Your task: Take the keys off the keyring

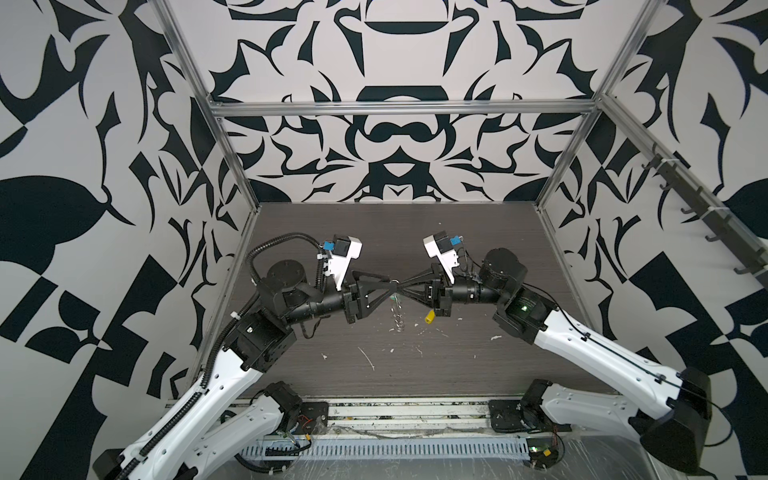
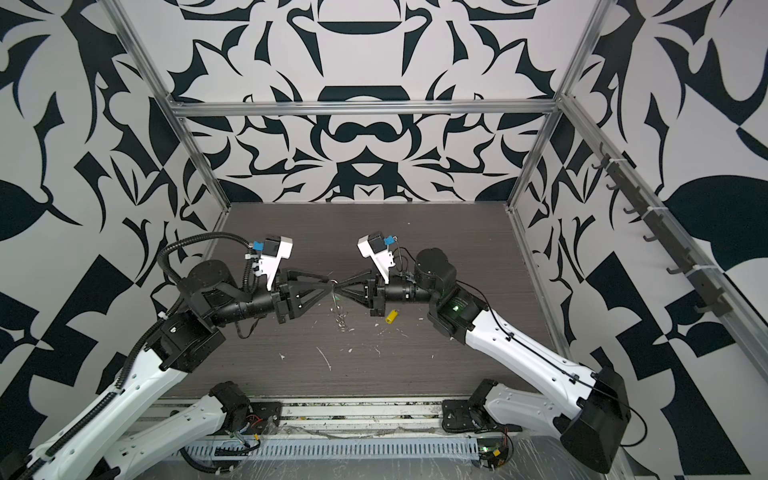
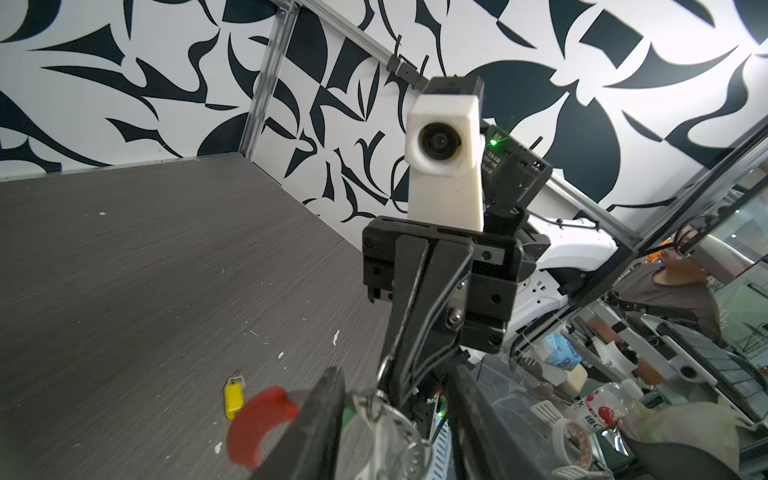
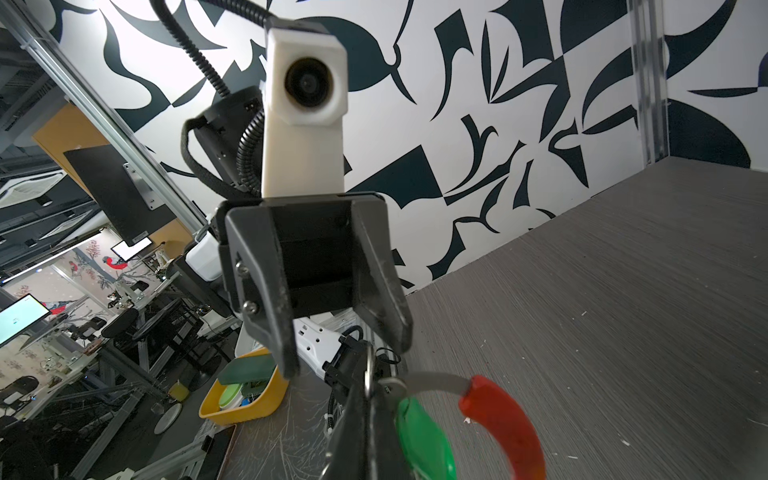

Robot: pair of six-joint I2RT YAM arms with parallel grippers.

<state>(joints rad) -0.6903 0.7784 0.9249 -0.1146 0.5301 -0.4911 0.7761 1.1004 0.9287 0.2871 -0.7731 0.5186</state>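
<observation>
Towards the front of the dark wood-grain table (image 1: 457, 374), small white scraps (image 1: 366, 358) lie scattered on the surface. Just past them, the small key with a yellow plastic head (image 1: 430, 316) lies flat on the table. It is apart from the hoop and below the body of the right arm's tool. Above it, over the middle of the table, the black left gripper (image 1: 392, 289) and the black right gripper (image 1: 404, 286) meet tip to tip. The right gripper's jaws are pressed together on a small silver ring (image 4: 368, 378) of the large thin grey metal keyring (image 4: 436, 380), which hangs from that grip. The left gripper's jaws stand apart, one on either side of the ring cluster. The hoop's red plastic sleeve (image 4: 503, 424) and the small key with a green plastic head (image 4: 424, 440) dangle just beside the right gripper's tips. Farther back stands the black-and-white patterned wall (image 1: 399, 158).
</observation>
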